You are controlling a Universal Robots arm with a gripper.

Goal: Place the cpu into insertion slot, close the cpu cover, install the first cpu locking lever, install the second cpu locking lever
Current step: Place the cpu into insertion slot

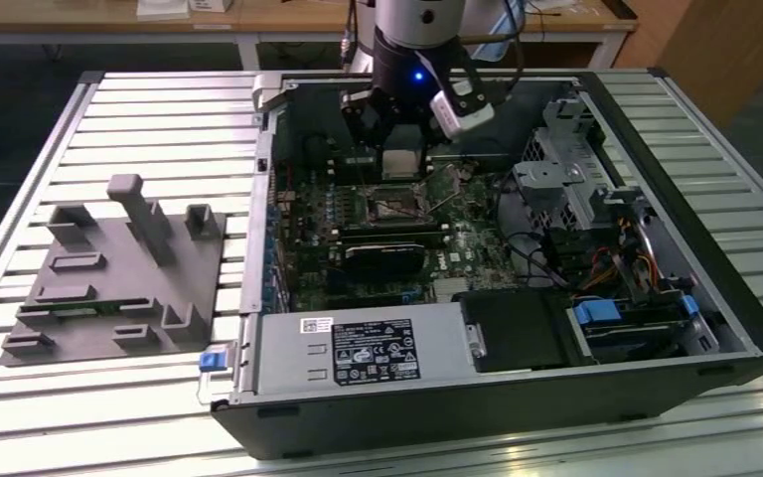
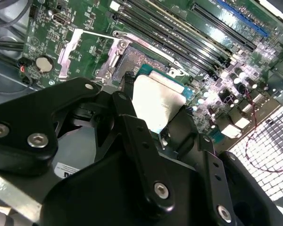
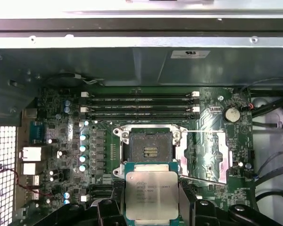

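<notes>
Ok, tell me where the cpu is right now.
In the first wrist view the cpu sits gripped in the hand, hovering beside the open insertion slot, not yet in it.

The jaws clamp the cpu (image 2: pixel 155 101); insertion slot (image 2: pixel 133 58) uncovered nearby.

Item: one arm (image 1: pixel 415 35), reaching down near-vertical, wrist (image 1: pixel 408 78) directly above the insertion slot (image 1: pixel 395 207). End effector (image 1: pixel 404 164): black, two fingers (image 3: pixel 112 207) clamped on opposite edges of the cpu (image 3: pixel 151 194), carried flat, above the insertion slot without touching it.
</notes>
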